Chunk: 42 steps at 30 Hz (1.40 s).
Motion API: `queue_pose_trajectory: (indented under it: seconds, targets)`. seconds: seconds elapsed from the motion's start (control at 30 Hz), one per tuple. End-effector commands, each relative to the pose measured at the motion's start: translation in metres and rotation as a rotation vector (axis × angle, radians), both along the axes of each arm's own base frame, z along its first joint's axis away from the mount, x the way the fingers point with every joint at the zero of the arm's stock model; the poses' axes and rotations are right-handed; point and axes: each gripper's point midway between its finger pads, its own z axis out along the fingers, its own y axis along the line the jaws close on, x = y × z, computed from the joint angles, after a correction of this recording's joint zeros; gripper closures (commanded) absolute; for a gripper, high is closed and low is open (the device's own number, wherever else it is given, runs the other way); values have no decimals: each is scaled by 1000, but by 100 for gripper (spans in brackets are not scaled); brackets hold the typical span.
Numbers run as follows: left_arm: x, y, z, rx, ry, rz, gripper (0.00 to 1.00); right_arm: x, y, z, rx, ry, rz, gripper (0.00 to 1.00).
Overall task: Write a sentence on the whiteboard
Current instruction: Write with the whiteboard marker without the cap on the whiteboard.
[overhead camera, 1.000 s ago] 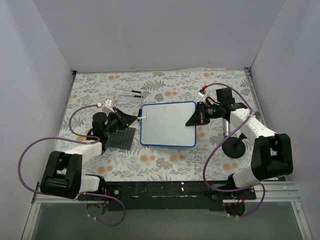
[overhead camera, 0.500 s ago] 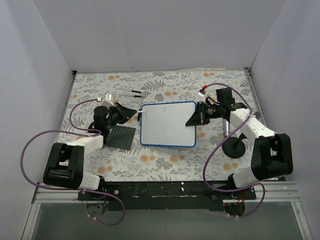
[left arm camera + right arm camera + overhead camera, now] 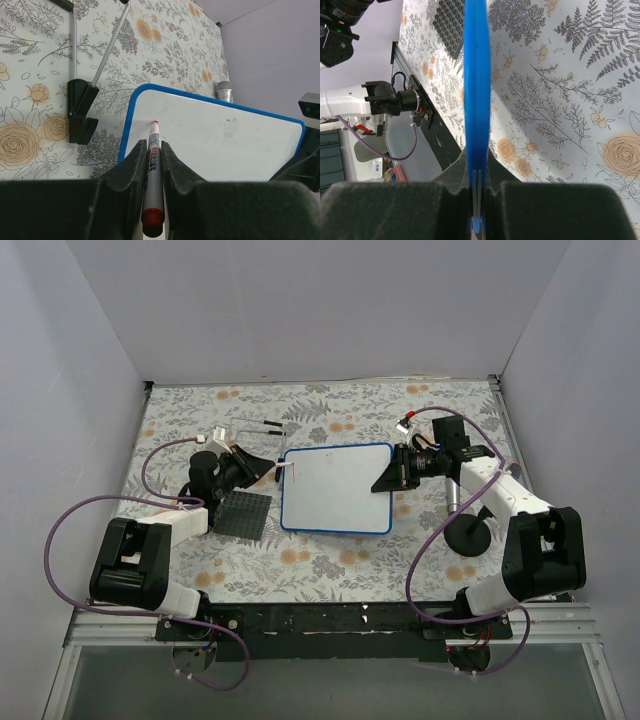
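Observation:
The whiteboard [image 3: 335,490], white with a thin blue rim, is held tilted above the middle of the flowered table. Its face [image 3: 220,132] is bare white apart from faint smudges and a thin red stroke near the upper left corner, and no sentence is in view. My left gripper [image 3: 262,468] is shut on a red-capped marker [image 3: 153,167]. The marker's red tip [image 3: 155,122] rests at the board's upper left corner, just inside the rim. My right gripper [image 3: 392,475] is shut on the board's right edge, and the blue rim [image 3: 477,95] runs straight out from between its fingers [image 3: 455,172].
A dark grey studded plate [image 3: 245,515] lies left of the board, under my left arm. Thin rods on a black clip [image 3: 80,110] sit behind it. A metal post on a round black base [image 3: 467,532] stands right of the board. White walls enclose the table.
My left arm has swung away from the studded plate, carrying the marker tip up to the board's upper left corner. The right gripper and the board have not moved.

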Motion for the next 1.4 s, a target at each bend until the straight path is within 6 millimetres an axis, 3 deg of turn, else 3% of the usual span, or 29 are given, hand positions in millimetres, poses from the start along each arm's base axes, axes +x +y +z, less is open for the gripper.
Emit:
queue_pose_trajectory:
  seconds: [0.0,0.57,0.9,1.37]
  targets:
    - [5,-5,11,3,-43,-26,100,3,-3,-6,-31,-66,15,99]
    - [-13,-16,7,-18,-13,-122,100,3,-3,-6,-31,-65,15,99]
    - [-26,-8,-17,34,54,-102,100,3,-3,-5,-31,-68,14,99]
    - [-23,2,-21,89,61,-51,100,3,-3,-4,-28,-70,14,99]
